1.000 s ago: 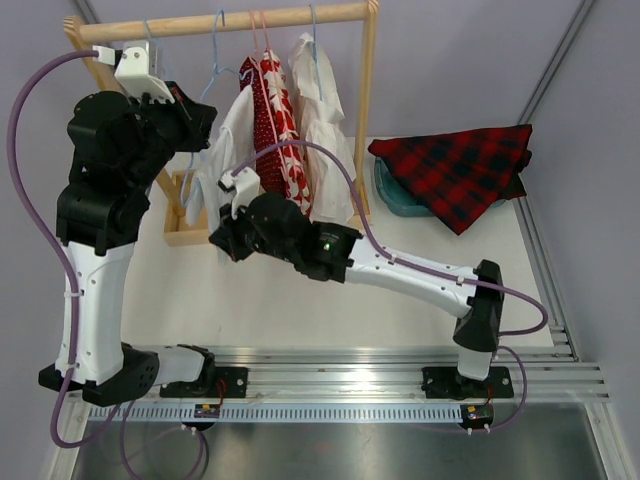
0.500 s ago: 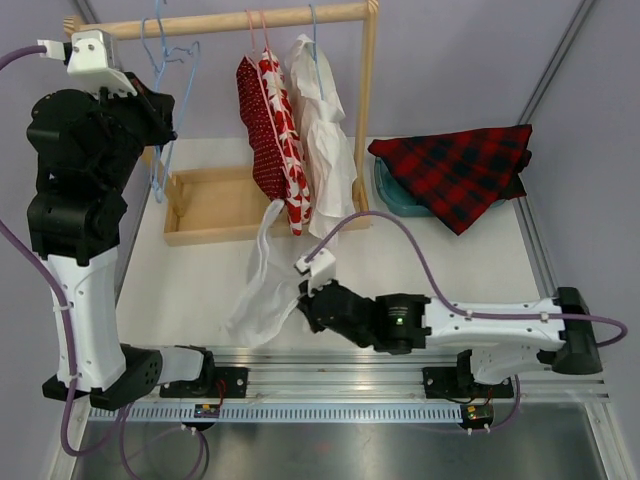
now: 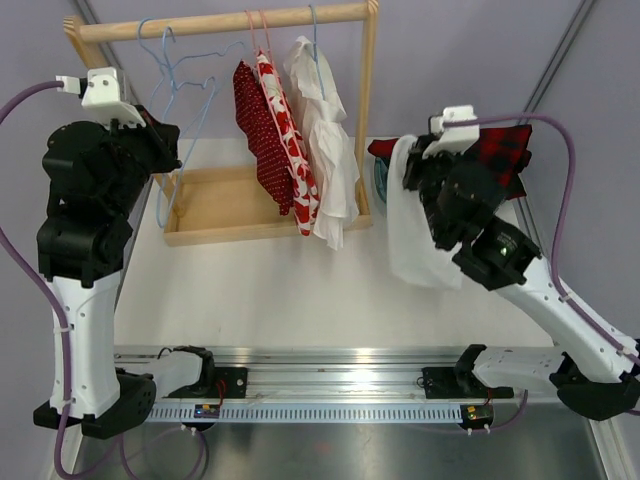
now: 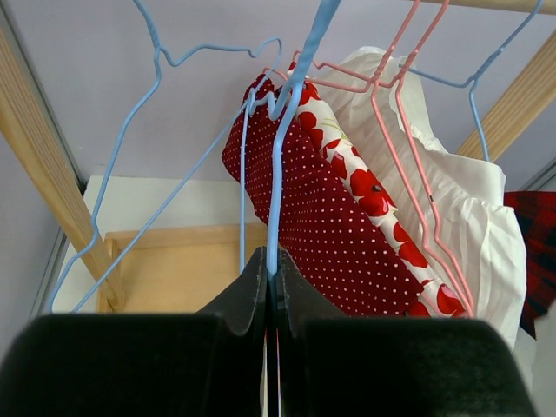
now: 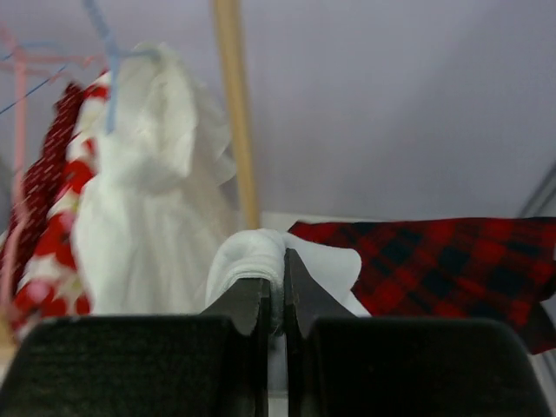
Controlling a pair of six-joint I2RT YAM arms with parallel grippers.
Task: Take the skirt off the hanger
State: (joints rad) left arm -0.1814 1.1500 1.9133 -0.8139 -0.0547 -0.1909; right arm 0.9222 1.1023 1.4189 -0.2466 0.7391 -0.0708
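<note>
The table [image 3: 250, 290] has its widest open stretch between the wooden rack [image 3: 220, 20] and the near edge. Two arms stand over it. Three garments [image 3: 300, 150] hang on the rack's rail: dotted red, red-and-white print, and white. One plaid cloth [image 3: 505, 150] lies far right. The white skirt [image 3: 410, 240] hangs free, right of the rack's post, pinched in the right gripper [image 5: 274, 291]. The left gripper [image 4: 271, 269] is clamped on one bare blue hanger [image 4: 276, 174].

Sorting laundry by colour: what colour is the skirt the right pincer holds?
Plain white skirt, best seen in the top external view.
</note>
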